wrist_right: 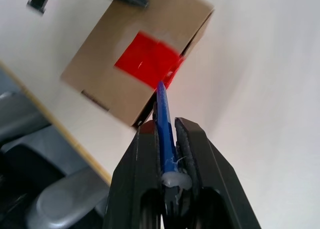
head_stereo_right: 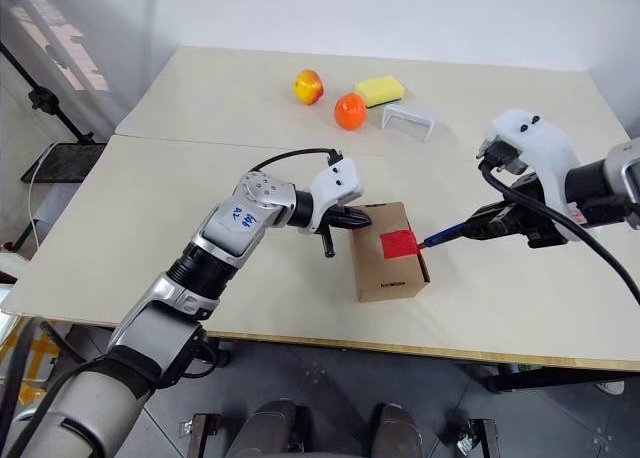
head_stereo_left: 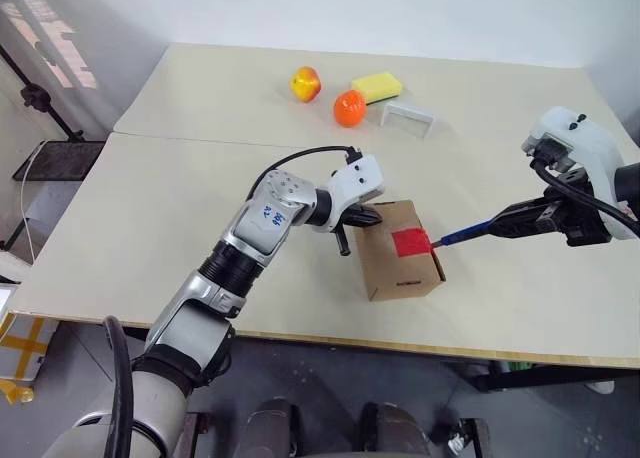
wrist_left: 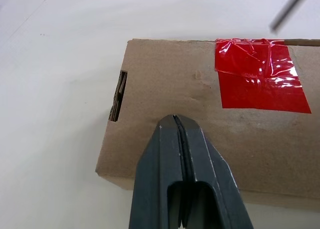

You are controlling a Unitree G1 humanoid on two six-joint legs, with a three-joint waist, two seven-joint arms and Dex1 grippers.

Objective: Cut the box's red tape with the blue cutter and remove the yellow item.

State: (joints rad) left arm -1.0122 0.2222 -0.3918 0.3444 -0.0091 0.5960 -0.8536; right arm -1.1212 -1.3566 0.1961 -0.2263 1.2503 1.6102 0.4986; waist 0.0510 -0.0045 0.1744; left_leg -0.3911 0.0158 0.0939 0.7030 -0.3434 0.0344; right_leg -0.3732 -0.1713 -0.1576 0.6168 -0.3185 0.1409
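Observation:
The brown box (head_stereo_left: 400,263) lies near the table's front edge, with the red tape (head_stereo_left: 411,242) across its top and down its right side. My left gripper (wrist_left: 175,120) is shut and empty, its tips over the box's top at the left end. My right gripper (wrist_right: 167,124) is shut on the blue cutter (head_stereo_left: 462,235), to the right of the box. The cutter's dark tip reaches the tape's right edge, where the top meets the side. The yellow item is in view.
At the back of the table (head_stereo_left: 180,228) lie a yellow-red fruit (head_stereo_left: 306,83), an orange ball (head_stereo_left: 349,108), a yellow sponge (head_stereo_left: 377,87) and a small white tray (head_stereo_left: 407,116). The table's front edge runs just below the box.

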